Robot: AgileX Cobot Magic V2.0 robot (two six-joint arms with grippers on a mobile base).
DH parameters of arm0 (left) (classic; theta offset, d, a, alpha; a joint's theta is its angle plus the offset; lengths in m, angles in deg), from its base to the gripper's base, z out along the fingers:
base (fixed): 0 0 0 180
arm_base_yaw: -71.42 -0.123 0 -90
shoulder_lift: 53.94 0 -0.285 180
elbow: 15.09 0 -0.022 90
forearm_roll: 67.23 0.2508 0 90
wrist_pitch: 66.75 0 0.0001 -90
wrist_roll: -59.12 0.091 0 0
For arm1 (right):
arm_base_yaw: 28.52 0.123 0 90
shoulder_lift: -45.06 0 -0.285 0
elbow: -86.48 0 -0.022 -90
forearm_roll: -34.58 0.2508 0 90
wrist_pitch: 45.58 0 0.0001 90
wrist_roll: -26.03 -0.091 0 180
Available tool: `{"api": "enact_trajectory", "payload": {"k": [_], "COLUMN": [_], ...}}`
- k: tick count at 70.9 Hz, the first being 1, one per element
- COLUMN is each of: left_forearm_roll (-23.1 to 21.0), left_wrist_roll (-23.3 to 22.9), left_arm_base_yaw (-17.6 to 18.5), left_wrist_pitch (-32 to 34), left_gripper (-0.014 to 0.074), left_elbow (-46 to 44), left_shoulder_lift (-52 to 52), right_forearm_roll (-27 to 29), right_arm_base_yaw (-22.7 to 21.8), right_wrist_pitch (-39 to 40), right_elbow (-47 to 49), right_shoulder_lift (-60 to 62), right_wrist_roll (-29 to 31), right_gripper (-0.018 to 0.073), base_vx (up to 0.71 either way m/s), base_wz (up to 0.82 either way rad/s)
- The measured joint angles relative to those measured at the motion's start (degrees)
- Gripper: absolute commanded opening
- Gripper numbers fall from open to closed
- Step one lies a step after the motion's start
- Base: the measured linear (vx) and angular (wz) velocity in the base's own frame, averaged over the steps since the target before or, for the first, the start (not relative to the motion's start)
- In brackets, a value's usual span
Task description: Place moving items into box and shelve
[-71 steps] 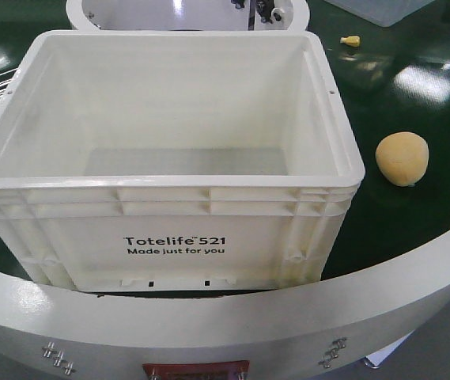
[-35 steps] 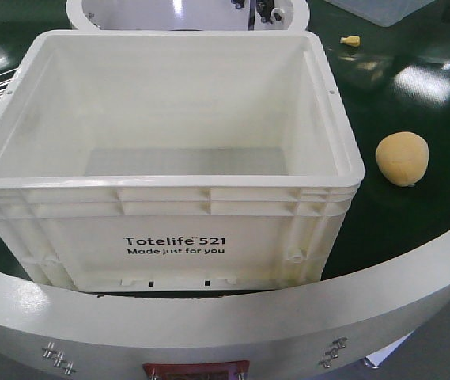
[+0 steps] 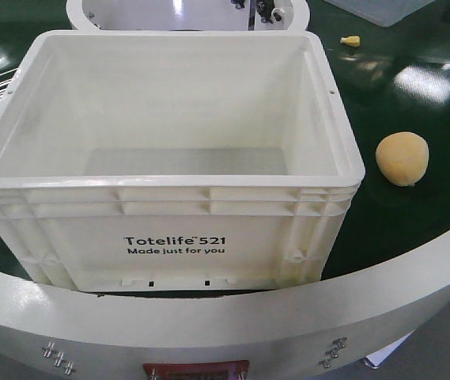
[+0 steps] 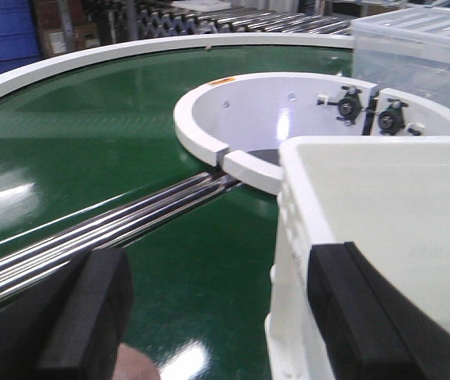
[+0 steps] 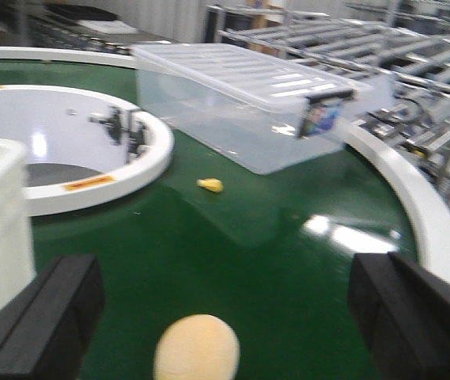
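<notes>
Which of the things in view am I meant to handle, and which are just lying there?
For the job: white tote; tan bun-like lump, beside the tote, not in it.
Lying about: small yellow piece; clear lidded bin; steel rods.

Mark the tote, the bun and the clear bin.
tote (image 3: 256,237), front view, front wall beside the print.
bun (image 3: 402,158), front view, its middle.
clear bin (image 5: 236,77), right wrist view, its lid.
</notes>
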Motion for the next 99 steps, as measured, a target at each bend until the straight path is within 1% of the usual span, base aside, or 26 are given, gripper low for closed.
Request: {"api": "enact_trajectory", "payload": {"k": [4, 9, 21, 30, 39, 43, 53, 60, 73, 99], "left_forearm_roll": [0.0, 0.0, 1.0, 1.26, 1.26, 1.26, 1.26, 1.26, 1.26, 1.26], "left_wrist_roll": [0.0, 0.0, 0.0, 0.0, 0.0, 0.0, -0.05, -0.05, -0.05, -0.21], "left_arm_base_yaw": [-0.99, -1.75, -2.17, -2.17, -2.17, -2.17, -2.17, -2.17, -2.17, -2.17], "left_wrist_pitch": [-0.65, -1.16, -1.37, -1.39, -1.39, -1.39, -1.44, -1.44, -1.44, -1.44], "left_gripper": [0.0579, 0.0579, 0.0579, 0.0579, 0.0579, 0.0579, 0.0579, 0.0579, 0.0579, 0.0579], "left_elbow": [0.0, 0.0, 0.0, 0.0, 0.0, 0.0, 0.0, 0.0, 0.0, 0.0], "left_shoulder_lift": [0.0, 0.0, 0.0, 0.0, 0.0, 0.0, 0.0, 0.0, 0.0, 0.0], "right_forearm_roll": [0.17, 0.23, 0.48, 1.81, 3.54, 4.39, 5.0, 5.33, 7.1, 9.75], "right_arm_base_yaw": [-1.68, -2.73, -2.96, -3.07, -3.07, -3.07, -3.07, -3.07, -3.07, -3.07], "right_wrist_pitch": [-0.08, -0.08, -0.17, -3.28, -8.61, -11.61, -19.4, -22.39, -23.1, -21.49], "right_elbow": [0.0, 0.0, 0.06, 2.83, 8.91, 13.01, 21.05, 25.05, 28.85, 29.04], "right_shoulder_lift": [0.0, 0.0, 0.0, -1.82, -8.27, -12.51, -23.84, -30.09, -38.94, -51.24], "right_wrist_roll": [0.0, 0.0, 0.0, 0.0, 0.0, 0.0, 0.0, 0.0, 0.0, 0.99], "right_gripper": [0.0657, 0.0652, 0.0643, 0.0627, 0.0612, 0.0606, 0.0596, 0.0593, 0.0594, 0.0594], "base_vx": [0.0, 0.0, 0.0, 0.0, 0.0, 0.0, 0.0, 0.0, 0.0, 0.0], "base_wz": [0.0, 0.0, 0.0, 0.0, 0.0, 0.0, 0.0, 0.0, 0.0, 0.0]}}
